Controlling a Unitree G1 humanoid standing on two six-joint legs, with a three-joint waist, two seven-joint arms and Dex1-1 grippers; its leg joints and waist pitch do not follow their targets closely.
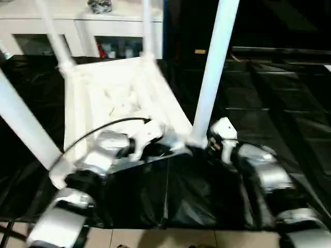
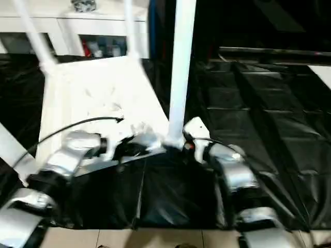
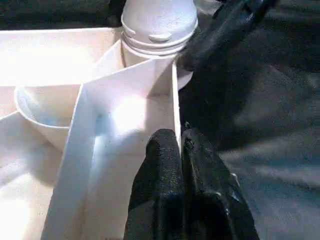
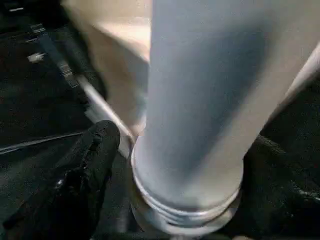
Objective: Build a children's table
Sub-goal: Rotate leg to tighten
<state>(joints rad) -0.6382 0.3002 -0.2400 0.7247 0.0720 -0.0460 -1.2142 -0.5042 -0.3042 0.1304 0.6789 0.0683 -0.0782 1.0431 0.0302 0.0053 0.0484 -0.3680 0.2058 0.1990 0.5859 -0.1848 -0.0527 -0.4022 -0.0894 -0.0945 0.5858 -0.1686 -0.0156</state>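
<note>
The children's table lies upside down on a black sheet, its white tabletop (image 1: 119,98) showing its ribbed underside. Several white legs stand up from its corners, among them the near right leg (image 1: 214,67) and the near left leg (image 1: 23,124). My left gripper (image 3: 179,137) is shut on a thin upright rib of the tabletop (image 3: 125,115), close to the near right corner socket. My right gripper (image 4: 187,170) is at the base of the near right leg (image 4: 200,100). Its black fingers (image 4: 90,165) stand on either side of the leg, slightly apart from it.
A white glass-door cabinet (image 1: 77,26) stands behind the tabletop, with a silver object (image 1: 100,5) on top. The black sheet (image 1: 269,103) stretches to the right. Pale floor (image 1: 155,237) shows at the near edge.
</note>
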